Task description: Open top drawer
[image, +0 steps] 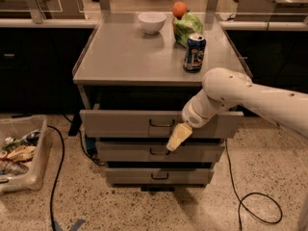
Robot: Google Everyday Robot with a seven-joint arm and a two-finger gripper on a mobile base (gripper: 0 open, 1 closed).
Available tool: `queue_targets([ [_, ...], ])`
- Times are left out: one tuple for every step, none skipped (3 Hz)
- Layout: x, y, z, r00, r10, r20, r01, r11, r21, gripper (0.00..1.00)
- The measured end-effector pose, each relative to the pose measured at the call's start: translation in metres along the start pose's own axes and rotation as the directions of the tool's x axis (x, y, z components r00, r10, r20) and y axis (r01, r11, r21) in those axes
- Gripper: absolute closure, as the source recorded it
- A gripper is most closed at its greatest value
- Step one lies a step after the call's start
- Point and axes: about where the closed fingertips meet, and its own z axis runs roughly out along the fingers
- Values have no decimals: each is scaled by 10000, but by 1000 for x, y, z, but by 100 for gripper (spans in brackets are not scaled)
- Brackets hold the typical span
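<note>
The top drawer is the widest grey metal drawer of three under the cart's top. It stands pulled out a little, with a dark gap above its front panel. Its small dark wire handle sits at the panel's centre. My gripper hangs from the white arm that comes in from the right. Its pale yellowish tip points down and left, just right of and below the handle, over the gap between the top and middle drawers.
On the cart top stand a white bowl, an orange, a green bag and a blue can. A bin of rubbish sits on the floor at left. Black cables lie on the floor.
</note>
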Motion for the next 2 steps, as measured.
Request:
queue_targets([
  [0,0,0,10000,0,0,0,10000,0,0],
  [-2,4,2,9987,111,499,-95,9994,-335,0],
])
